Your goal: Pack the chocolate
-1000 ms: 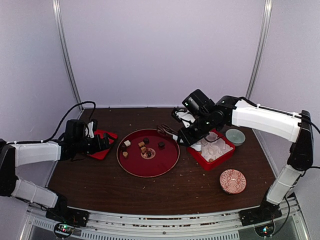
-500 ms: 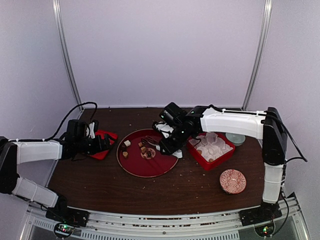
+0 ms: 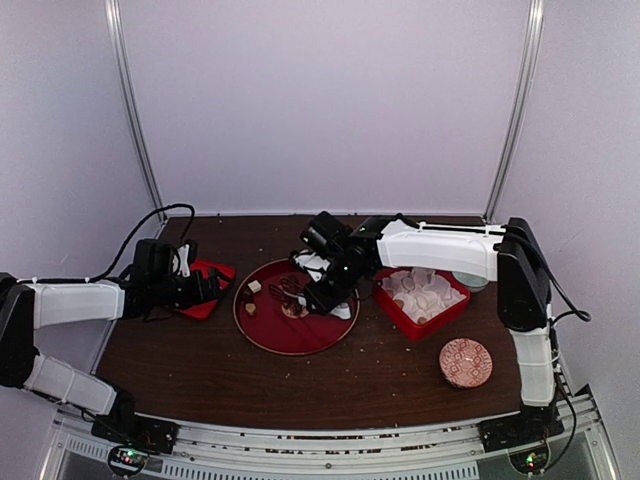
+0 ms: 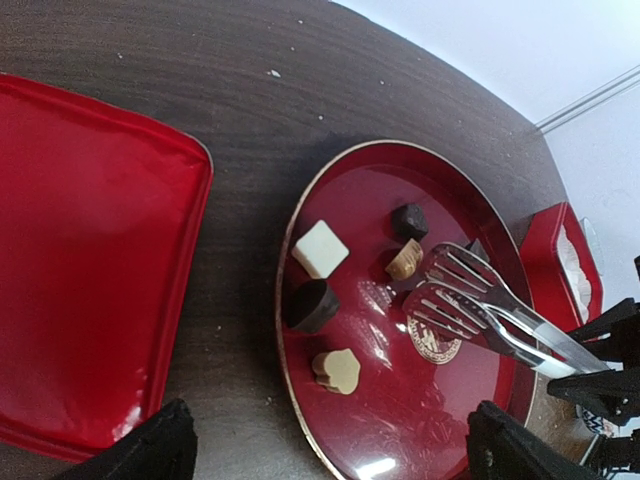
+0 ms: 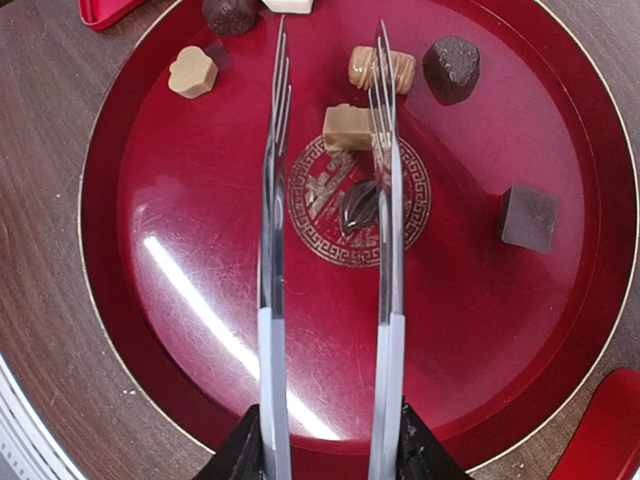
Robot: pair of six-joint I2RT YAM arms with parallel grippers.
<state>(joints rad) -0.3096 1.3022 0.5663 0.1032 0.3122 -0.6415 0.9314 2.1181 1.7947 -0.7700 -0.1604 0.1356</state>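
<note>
Right gripper (image 5: 325, 440) clamped on tongs (image 5: 385, 250), blades apart above the round red plate (image 5: 105, 300). Bare plate surface from near rim to centre. Chocolate (image 5: 347, 128) scattered centre to far rim, tan cube just beside the right blade. Left gripper (image 4: 335, 450) spread wide, holding nothing, off the plate's left edge.

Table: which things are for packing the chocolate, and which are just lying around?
For the job:
chocolates
round red plate under them
tongs
red box
white paper cups in it

Just lying about:
grey-green bowl
patterned pink dish
</note>
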